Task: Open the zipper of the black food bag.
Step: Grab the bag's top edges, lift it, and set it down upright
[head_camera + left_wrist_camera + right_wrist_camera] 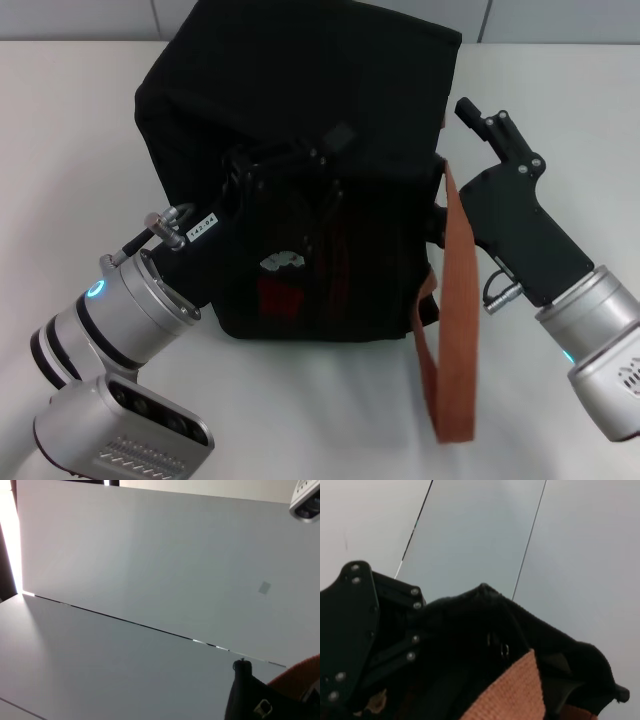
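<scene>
The black food bag (pixel 300 150) sits mid-surface (pixel 60 120), orange handle (pixel 455 330) trailing near-right. The left gripper (pixel 290 165) grips its front, likely steadying it; the right gripper (pixel 475 115) hovers at the right edge. I cannot tell the right one's fingers' state, and the zipper isn't discernible.

one black food bag (pixel 300 120), two tools (pixel 300 165) (pixel 478 118)

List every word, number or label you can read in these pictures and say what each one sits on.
"142-04", as best it reads: small white sticker on the left gripper, near its wrist; the digits are tiny, so this is uncertain.
White patch and red mark on the front of the black food bag: no letters can be made out.
Grey patch on the wall in the left wrist view: blank or too faint to read.
Nothing else is legible.
</scene>
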`<control>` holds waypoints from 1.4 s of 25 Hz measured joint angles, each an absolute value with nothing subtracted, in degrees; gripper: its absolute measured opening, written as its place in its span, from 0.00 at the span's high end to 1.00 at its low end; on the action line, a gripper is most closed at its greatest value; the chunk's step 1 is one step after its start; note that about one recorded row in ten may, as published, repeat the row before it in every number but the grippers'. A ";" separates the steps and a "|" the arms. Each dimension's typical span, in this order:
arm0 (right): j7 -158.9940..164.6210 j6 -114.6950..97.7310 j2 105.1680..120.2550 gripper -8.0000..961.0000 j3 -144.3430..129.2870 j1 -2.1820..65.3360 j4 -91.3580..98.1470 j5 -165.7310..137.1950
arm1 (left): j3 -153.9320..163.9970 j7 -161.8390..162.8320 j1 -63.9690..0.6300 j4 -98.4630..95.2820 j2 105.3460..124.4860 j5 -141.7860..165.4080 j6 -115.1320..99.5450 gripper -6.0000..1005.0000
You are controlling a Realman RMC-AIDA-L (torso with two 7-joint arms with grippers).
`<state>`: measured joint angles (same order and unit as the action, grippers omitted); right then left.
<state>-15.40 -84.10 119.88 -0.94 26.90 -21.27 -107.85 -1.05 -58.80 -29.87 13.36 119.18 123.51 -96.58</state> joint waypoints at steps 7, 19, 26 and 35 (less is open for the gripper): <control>-17.17 -84.66 119.88 0.13 0.12 27.75 -21.46 -107.82 | -1.05 -58.80 -29.88 13.37 119.18 123.53 -96.63 0.91; -16.72 -85.02 119.88 0.13 -0.68 26.04 -21.50 -112.02 | -1.05 -58.80 -29.75 13.35 119.18 123.69 -96.62 0.91; -19.76 -84.30 119.88 0.13 0.25 26.64 -21.82 -112.88 | -1.06 -58.80 -29.95 13.86 119.18 123.50 -96.43 0.91; -26.10 -84.82 119.88 0.13 3.23 26.03 -23.61 -112.82 | -1.06 -58.80 -29.97 13.89 119.18 123.51 -96.44 0.91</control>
<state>-26.10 -84.82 119.88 3.23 26.03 -23.61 -112.82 -1.06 -58.80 -29.97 13.89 119.18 123.51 -96.44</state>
